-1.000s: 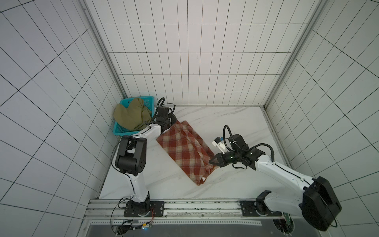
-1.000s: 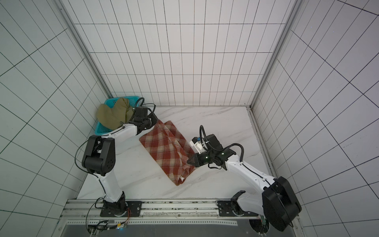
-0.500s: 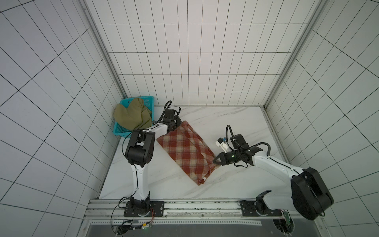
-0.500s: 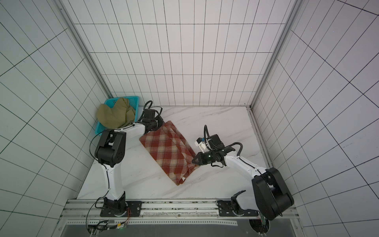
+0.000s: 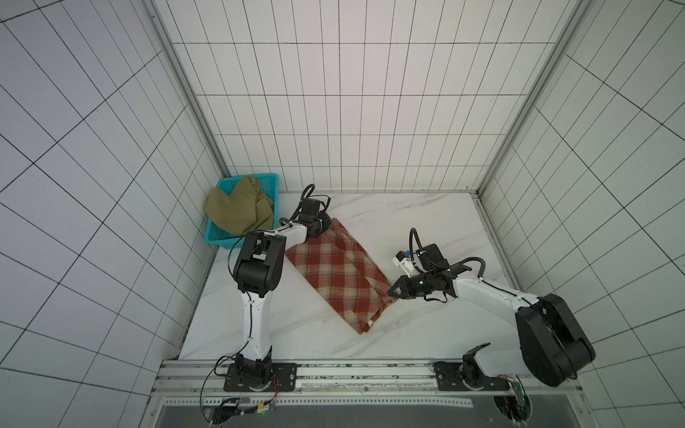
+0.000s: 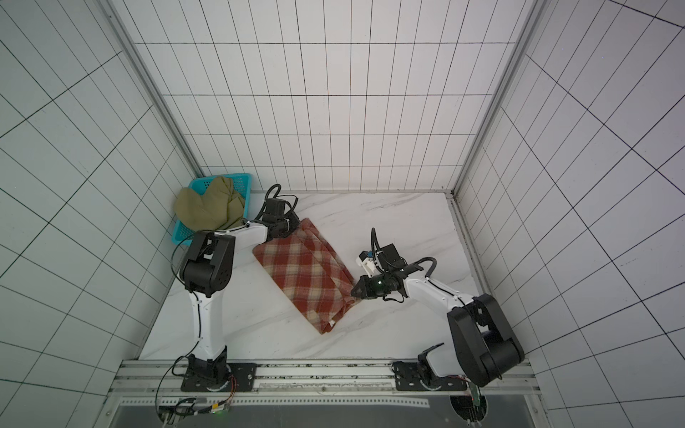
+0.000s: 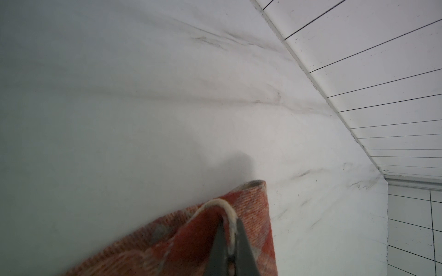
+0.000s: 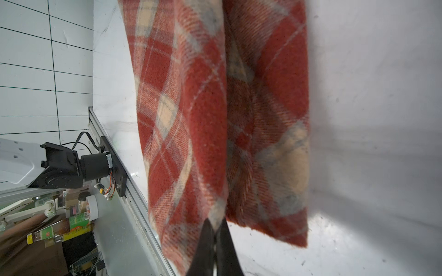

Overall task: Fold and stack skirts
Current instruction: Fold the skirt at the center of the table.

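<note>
Two pinches hold one garment. Nearest the rail, the plaid skirt (image 5: pixel 335 276) ends in a corner lying flat on the marble table (image 5: pixel 426 222). Just beyond that corner, on the skirt's right edge, the right gripper (image 5: pixel 392 292) has its jaws pressed together on the cloth. The right wrist view shows its dark fingers (image 8: pixel 206 243) meeting over a plaid edge, with another layer hanging alongside.

From there the skirt runs as a long doubled strip, slanting away toward the far left, mostly flat on the table. At its far end the left gripper (image 5: pixel 325 231) is likewise clamped on the fabric; the left wrist view shows its jaws nipping a cream-edged corner that lifts slightly off the marble.

Farthest back, in the far-left corner, the olive skirt (image 5: pixel 237 215) sits heaped in a teal basket (image 5: pixel 222 242), touched by neither arm.

I judge the plaid skirt to be mid-fold: already halved lengthwise, with both ends gripped to lay that fold down. The next move seems to call for both arms working together, letting go of both held ends and leaving the skirt where it lies. The olive skirt has yet to be folded, and nothing is stacked so far.
</note>
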`<control>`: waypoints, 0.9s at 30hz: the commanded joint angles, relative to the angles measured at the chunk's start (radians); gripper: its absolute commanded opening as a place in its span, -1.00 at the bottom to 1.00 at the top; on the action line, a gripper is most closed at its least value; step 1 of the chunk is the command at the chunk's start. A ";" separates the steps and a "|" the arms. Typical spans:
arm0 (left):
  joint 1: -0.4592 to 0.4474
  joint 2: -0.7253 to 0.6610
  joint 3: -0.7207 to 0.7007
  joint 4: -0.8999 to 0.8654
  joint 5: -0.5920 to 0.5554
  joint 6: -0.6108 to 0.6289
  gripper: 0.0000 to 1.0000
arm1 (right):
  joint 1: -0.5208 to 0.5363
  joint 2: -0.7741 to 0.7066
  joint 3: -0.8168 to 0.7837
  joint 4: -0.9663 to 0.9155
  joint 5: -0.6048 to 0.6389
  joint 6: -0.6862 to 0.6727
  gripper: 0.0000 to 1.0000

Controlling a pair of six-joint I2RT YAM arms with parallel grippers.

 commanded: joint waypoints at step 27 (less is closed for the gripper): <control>-0.024 -0.071 -0.049 0.287 0.072 -0.004 -0.22 | -0.010 -0.022 -0.038 -0.019 0.069 0.010 -0.20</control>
